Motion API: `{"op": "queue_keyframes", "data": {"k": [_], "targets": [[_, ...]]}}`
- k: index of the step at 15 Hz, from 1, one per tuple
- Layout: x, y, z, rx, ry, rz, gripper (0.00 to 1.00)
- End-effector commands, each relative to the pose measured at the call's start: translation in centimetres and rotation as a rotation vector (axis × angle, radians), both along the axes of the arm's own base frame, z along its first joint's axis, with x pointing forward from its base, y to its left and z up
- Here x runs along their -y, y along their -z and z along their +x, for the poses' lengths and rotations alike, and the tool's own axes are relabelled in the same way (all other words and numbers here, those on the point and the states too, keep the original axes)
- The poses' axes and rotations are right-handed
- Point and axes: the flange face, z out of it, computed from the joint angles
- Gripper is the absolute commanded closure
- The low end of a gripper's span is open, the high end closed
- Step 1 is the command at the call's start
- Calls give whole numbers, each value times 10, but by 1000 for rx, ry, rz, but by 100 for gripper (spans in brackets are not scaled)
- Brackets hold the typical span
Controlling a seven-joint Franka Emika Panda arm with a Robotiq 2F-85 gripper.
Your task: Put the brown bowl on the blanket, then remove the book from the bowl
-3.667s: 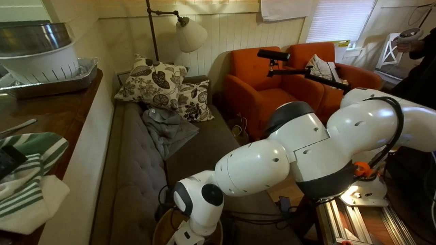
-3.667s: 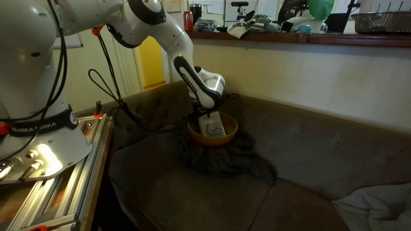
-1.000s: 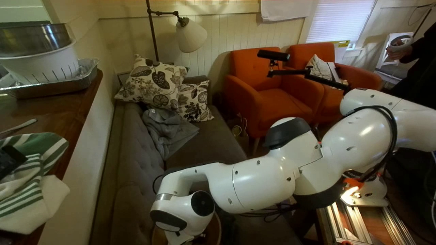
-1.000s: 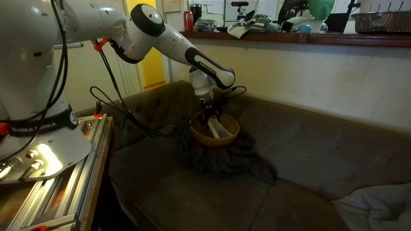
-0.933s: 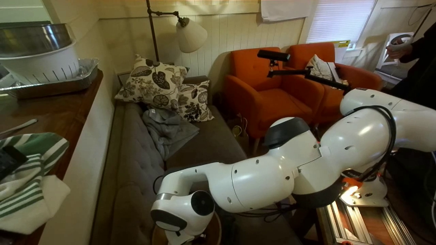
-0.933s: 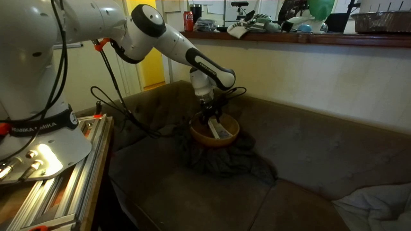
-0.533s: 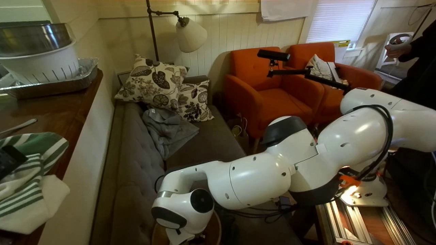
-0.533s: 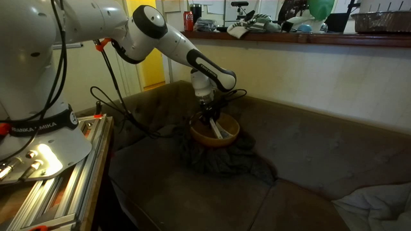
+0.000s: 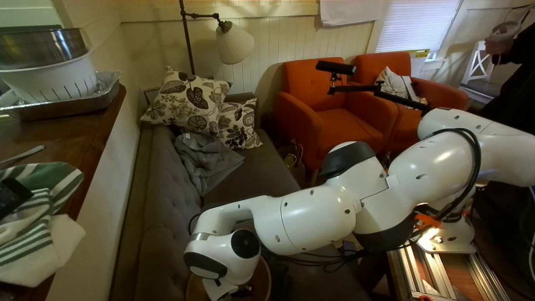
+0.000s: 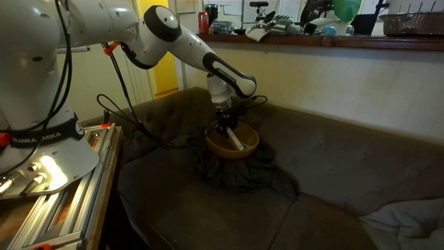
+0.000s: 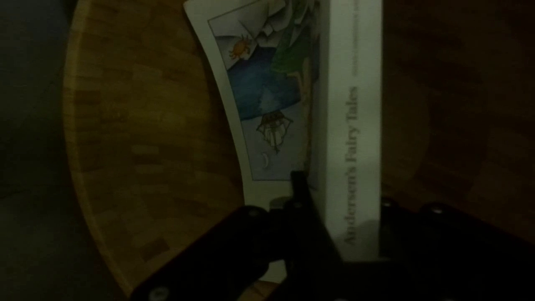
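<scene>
The brown bowl (image 10: pixel 231 153) rests on a dark, rumpled blanket (image 10: pixel 239 177) on the sofa; its rim also shows in an exterior view, part of the bowl (image 9: pixel 264 278) peeking out from behind the wrist. Inside it the book (image 11: pixel 353 125) stands on edge, white spine up, reading "Andersen's Fairy Tales"; its illustrated cover bows out to the left. My gripper (image 11: pixel 342 205) points down into the bowl and is shut on the book, one dark finger against the cover, the other on the far side of the spine. The right finger is mostly lost in shadow.
The tufted sofa back (image 10: pixel 347 159) rises behind the bowl, below a wooden counter (image 10: pixel 312 42). Black cables (image 10: pixel 152 135) hang from the arm to the left of the bowl. A grey cloth (image 9: pixel 209 161) and patterned cushions (image 9: pixel 192 100) lie farther along the sofa.
Over the last second my fingers have come together on the book, and it has turned up from lying flatter to standing on edge. Earlier the wrist swung around and down over the bowl.
</scene>
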Motion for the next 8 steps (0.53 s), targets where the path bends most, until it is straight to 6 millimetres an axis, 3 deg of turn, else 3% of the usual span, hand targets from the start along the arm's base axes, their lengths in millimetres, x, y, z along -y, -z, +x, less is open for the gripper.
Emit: {"op": "queue_keyframes", "data": {"k": [1,4,8], "targets": [[-19,-14,-5,28,-64,-54,94],[-33,-39,-26,88,-72,-154,94],[-50,-71,-64,173,101,-223,94]]}}
